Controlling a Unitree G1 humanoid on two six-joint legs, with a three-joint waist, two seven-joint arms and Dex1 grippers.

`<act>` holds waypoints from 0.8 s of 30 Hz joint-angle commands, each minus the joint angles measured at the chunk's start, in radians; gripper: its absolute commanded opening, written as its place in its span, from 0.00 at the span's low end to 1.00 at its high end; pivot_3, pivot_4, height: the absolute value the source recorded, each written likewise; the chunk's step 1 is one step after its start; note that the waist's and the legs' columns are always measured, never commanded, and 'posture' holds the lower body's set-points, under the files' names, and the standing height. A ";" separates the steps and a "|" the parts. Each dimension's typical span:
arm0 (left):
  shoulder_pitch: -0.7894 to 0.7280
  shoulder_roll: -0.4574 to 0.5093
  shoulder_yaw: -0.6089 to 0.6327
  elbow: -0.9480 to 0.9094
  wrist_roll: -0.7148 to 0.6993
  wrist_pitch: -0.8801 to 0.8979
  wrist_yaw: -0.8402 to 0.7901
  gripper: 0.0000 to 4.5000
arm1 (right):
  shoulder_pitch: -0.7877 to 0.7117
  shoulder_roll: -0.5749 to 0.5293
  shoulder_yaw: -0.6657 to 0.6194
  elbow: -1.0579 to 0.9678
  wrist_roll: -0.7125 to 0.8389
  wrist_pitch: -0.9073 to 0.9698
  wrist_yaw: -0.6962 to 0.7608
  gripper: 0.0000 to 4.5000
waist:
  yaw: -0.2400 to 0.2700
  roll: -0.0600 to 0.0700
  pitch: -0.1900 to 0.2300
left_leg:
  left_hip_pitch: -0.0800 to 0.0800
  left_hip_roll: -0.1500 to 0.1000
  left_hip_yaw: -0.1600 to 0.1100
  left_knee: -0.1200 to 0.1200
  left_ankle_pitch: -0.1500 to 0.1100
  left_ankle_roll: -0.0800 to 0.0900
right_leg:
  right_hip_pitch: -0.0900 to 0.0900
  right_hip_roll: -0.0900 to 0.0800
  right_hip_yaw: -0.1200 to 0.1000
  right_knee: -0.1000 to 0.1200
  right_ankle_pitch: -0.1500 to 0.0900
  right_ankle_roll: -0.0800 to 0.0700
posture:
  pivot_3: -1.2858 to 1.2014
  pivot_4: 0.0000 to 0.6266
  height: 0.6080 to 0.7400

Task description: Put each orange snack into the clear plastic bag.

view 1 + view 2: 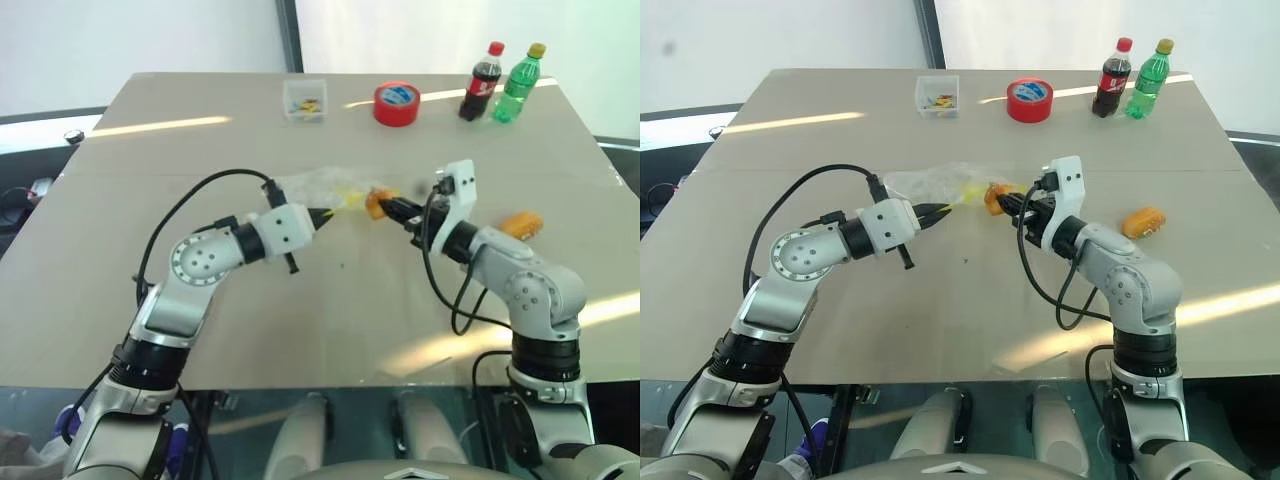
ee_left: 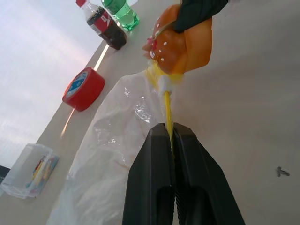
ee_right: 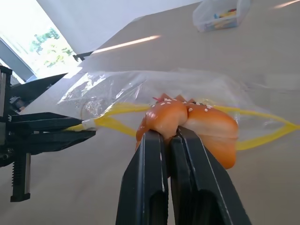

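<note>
Left gripper [image 1: 322,213] pinches the yellow strip of the clear plastic bag [image 1: 320,187], lifting its mouth so it gapes toward the right gripper [image 1: 1006,203]; that one is clamped on a speckled orange snack [image 1: 994,196] held at the opening, apparently ready to push in. Second snack [image 1: 522,223] waits on the table [image 1: 150,140], near the right arm

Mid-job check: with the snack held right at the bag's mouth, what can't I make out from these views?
- Whether the held snack is past the clear plastic bag rim: head views too small, right gripper covers it.
- How wide the mouth gapes: left wrist view sees the yellow strip edge-on.
- Contents of the clear box: too small.
</note>
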 commanded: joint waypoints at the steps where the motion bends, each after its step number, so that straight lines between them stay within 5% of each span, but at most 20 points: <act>1: -0.006 0.008 0.020 -0.021 -0.024 -0.025 -0.012 0.00 | -0.017 0.054 -0.081 0.001 0.108 -0.004 -0.015 0.01 | -0.001 0.000 0.000 | 0.000 0.000 0.000 0.000 0.000 0.000 | 0.000 0.000 0.000 0.000 0.000 0.000 | 0.52 0.24 1.00; 13: 0.001 0.005 0.023 -0.051 -0.078 0.032 -0.042 0.00 | 0.004 0.199 -0.190 0.010 0.307 0.001 -0.178 0.01 | -0.001 0.000 0.000 | 0.000 0.000 0.000 0.000 0.000 0.000 | 0.000 0.000 0.000 0.000 0.000 0.000 | 0.52 0.24 1.00; 24: -0.029 -0.045 0.053 -0.105 -0.208 0.200 -0.035 0.00 | 0.081 0.216 -0.109 0.048 0.310 -0.054 -0.166 0.01 | -0.004 0.000 0.000 | 0.000 0.000 0.000 0.000 0.000 0.000 | 0.000 0.000 0.000 0.000 0.000 0.000 | 0.52 0.24 1.00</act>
